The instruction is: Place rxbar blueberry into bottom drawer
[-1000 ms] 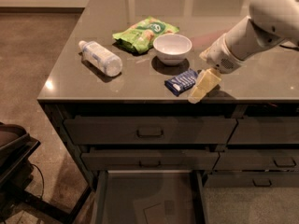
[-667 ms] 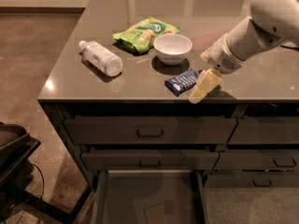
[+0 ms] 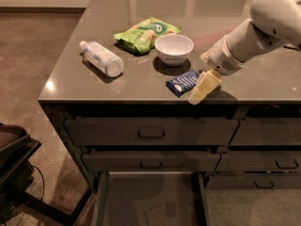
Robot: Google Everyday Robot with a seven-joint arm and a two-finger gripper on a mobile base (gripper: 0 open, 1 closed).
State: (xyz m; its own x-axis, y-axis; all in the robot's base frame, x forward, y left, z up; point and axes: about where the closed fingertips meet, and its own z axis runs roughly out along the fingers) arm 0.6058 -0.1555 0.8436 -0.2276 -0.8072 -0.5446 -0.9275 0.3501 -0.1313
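Observation:
The rxbar blueberry [image 3: 182, 82], a small dark blue wrapper with white markings, lies flat on the grey countertop near its front edge, just in front of the white bowl [image 3: 173, 49]. My gripper [image 3: 203, 87] comes in from the right on a white arm and sits right beside the bar, at its right end, low over the counter. The bottom drawer [image 3: 150, 202] is pulled open below, showing its flat grey inner tray.
A green crinkly snack bag [image 3: 145, 33] lies behind the bowl. A clear plastic bottle [image 3: 101, 58] lies on its side at the counter's left. Two closed drawers with bar handles [image 3: 151, 133] sit above the open one. A dark object [image 3: 14, 164] stands on the floor at left.

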